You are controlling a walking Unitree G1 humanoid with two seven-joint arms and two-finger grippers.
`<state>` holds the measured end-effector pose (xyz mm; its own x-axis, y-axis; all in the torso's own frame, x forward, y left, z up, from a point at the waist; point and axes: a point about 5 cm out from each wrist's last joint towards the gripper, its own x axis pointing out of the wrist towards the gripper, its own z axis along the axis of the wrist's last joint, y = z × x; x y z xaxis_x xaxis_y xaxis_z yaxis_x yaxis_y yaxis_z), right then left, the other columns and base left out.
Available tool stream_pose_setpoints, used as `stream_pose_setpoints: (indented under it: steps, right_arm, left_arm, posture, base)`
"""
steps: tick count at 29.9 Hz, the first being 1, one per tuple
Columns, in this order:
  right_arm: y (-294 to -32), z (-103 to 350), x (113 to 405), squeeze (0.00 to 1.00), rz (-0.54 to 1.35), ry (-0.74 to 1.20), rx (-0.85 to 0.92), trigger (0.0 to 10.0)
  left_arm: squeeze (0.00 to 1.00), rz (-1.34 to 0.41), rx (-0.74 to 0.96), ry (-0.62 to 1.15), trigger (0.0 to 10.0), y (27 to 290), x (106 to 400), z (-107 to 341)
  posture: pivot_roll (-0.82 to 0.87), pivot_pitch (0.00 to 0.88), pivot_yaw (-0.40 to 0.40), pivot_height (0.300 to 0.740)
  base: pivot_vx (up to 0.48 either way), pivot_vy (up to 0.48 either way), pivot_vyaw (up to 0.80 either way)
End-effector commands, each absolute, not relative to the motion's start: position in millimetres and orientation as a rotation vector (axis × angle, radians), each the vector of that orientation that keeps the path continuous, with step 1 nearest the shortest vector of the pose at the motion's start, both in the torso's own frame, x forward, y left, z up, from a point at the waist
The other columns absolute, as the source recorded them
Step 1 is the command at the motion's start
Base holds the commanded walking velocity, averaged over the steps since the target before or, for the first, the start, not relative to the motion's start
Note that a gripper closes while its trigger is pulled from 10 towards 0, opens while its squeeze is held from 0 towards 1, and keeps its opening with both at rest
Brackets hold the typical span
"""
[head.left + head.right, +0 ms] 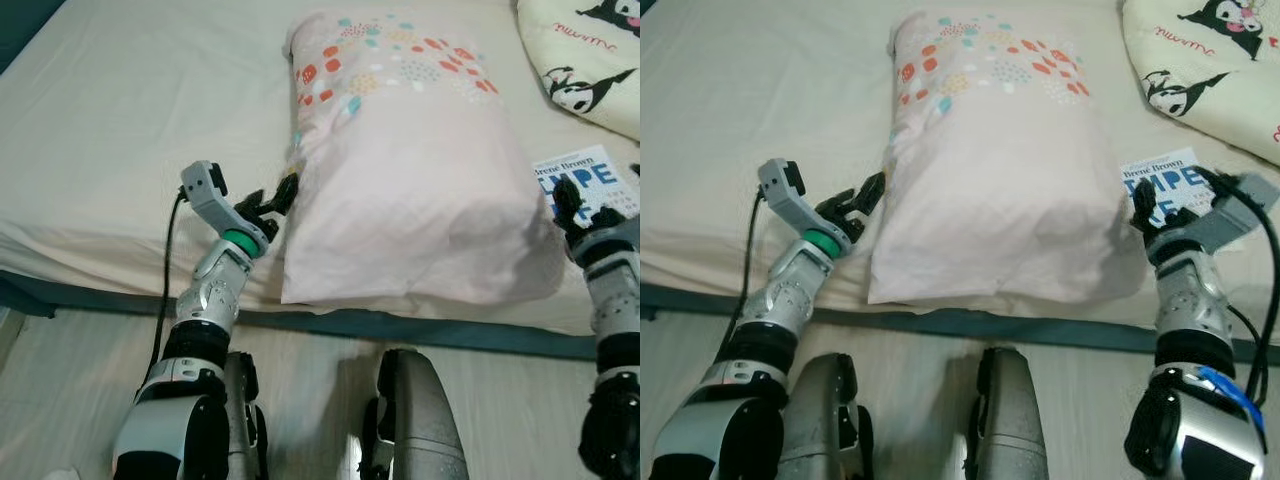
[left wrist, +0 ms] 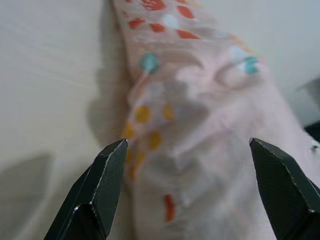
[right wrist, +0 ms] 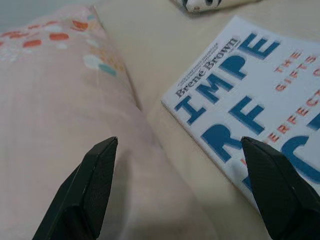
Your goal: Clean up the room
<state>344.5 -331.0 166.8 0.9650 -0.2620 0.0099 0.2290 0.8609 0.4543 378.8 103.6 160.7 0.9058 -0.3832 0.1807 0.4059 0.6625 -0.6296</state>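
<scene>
Bed (image 1: 120, 120): lying across the whole scene under a cream sheet, its near edge running just in front of the robot's legs.
Pink pillow (image 1: 420, 190): resting lengthwise in the middle of the bed, its dotted end pointing far and its plain end overhanging the near edge a little.
Cartoon pillow (image 1: 1210, 70): sitting at the far right corner, well apart from the pink one.
Book (image 1: 1170, 185): lying flat on the sheet just right of the pink pillow, white cover with blue lettering facing up.
Left gripper (image 1: 280, 195): reaching to the pillow's left side, jaws spread wide around the bunched seam and gripping nothing yet.
Right gripper (image 1: 1160, 215): hovering at the near edge of the book, jaws standing wide, one finger toward the pillow's right flank and the other over the cover, holding nothing.
Likely step: both arms seem to be bracketing the pillow to lift or straighten it.
Risk, cloth: the left fingers may be pinching only loose casing, so the filling sags and slips.
Risk, book: the right jaw could catch the cover and drag it off the bed.
</scene>
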Motion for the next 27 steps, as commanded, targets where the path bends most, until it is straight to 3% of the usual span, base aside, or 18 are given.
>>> stream_pose_setpoints:
  steps: [1,8,14,15,17,18,19,20,21,27]
  right_arm:
    - [-333.4,159.3,342.4,1.0,-0.232,-0.034,0.502,10.0]
    - [-330.9,157.9,345.8,1.0,-0.168,-0.047,0.617,10.0]
    - [-318.3,151.7,350.2,1.0,-0.081,-0.001,0.664,10.0]
    - [-310.0,148.4,352.7,1.0,-0.037,0.03,0.666,10.0]
    - [-310.0,148.4,352.7,1.0,-0.037,0.03,0.666,10.0]
    - [-299.8,144.9,355.4,1.0,0.014,0.061,0.658,10.0]
    - [-299.8,144.9,355.4,1.0,0.014,0.061,0.658,10.0]
    - [-290.0,142.9,358.3,1.0,0.061,0.077,0.663,10.0]
    - [-282.7,142.2,360.6,1.0,0.095,0.084,0.668,10.0]
    - [-275.9,140.8,362.5,1.0,0.123,0.086,0.683,10.0]
  left_arm:
    - [1.0,-0.504,-0.769,-0.008,10.0,94.1,376.7,155.8]
    - [1.0,-0.62,-0.784,0.018,10.0,72.4,374.3,154.4]
    - [0.98,-0.711,-0.69,0.056,10.0,52.6,367.8,147.6]
    - [0.81,-0.715,-0.65,0.081,10.0,49.0,365.8,141.7]
    - [0.81,-0.715,-0.65,0.081,10.0,49.0,365.8,141.7]
    - [0.51,-0.707,-0.638,0.101,10.0,46.8,364.3,136.5]
    - [0.51,-0.707,-0.638,0.101,10.0,46.8,364.3,136.5]
    - [0.2,-0.707,-0.67,0.108,10.0,43.1,363.8,135.8]
    - [0.0,-0.716,-0.717,0.104,10.0,38.5,363.8,138.6]
    - [0.0,-0.802,-0.788,0.092,10.0,19.0,360.4,149.7]
  posture:
    - [0.02,0.22,0.058,0.594]
    - [0.02,0.223,0.056,0.594]
    - [0.02,0.224,0.045,0.594]
    - [0.02,0.224,0.039,0.594]
    - [0.02,0.224,0.039,0.594]
    - [0.02,0.224,0.039,0.594]
    - [0.02,0.224,0.039,0.594]
    - [0.02,0.226,0.04,0.594]
    - [0.02,0.226,0.04,0.594]
    - [0.02,0.223,0.044,0.594]
  base:
    - [0.0,0.0,0.0]
    - [0.0,0.0,0.0]
    - [0.0,0.0,0.0]
    - [0.0,0.0,0.0]
    - [0.0,0.0,0.0]
    - [0.0,0.0,0.0]
    - [0.0,0.0,0.0]
    - [0.0,0.0,0.0]
    - [0.0,0.0,0.0]
    - [0.0,0.0,0.0]
